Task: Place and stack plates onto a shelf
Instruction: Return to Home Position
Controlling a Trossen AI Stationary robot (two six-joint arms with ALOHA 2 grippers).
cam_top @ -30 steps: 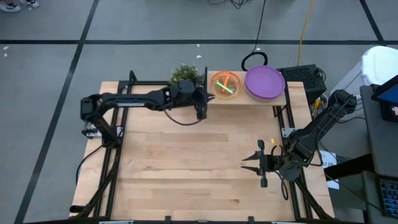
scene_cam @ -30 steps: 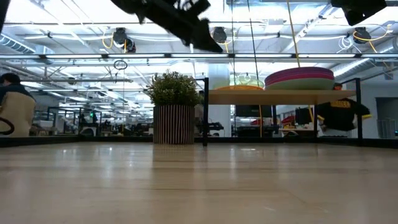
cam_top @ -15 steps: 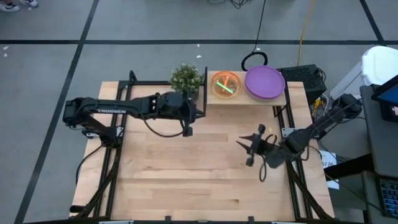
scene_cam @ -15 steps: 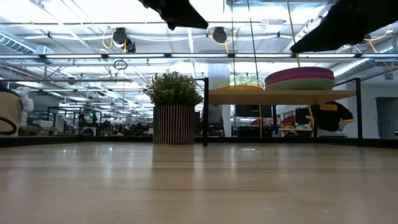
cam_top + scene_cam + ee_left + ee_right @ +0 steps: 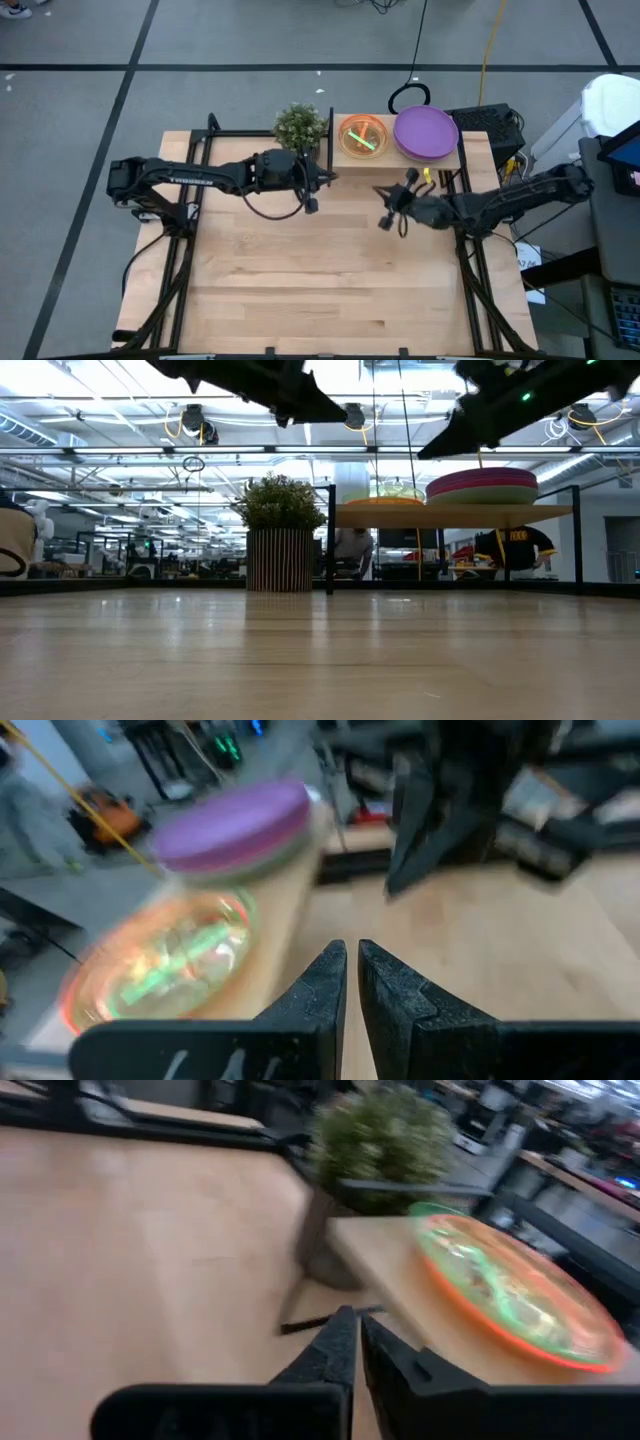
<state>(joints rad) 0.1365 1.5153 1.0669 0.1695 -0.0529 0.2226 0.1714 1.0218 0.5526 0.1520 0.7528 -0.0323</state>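
Two stacks of plates rest on the shelf at the table's far edge. One is a stack of larger plates with a purple one on top. Left of it sits a stack of smaller translucent orange and lime-green plates. My left gripper hovers shut and empty just near-left of the shelf. My right gripper hangs shut and empty over the table, in front of the shelf. Both point roughly level. In the wrist views the left fingers and the right fingers hold nothing.
A potted green plant stands on the table just left of the shelf, close to my left gripper. A thin black upright post marks the shelf's left end. Bare wooden tabletop lies toward the near edge.
My right gripper has swung from the table's right side toward the far edge, up to the front of the shelf, and has shut from partly open. My left gripper has drawn back a little from the shelf's left end toward the near left.
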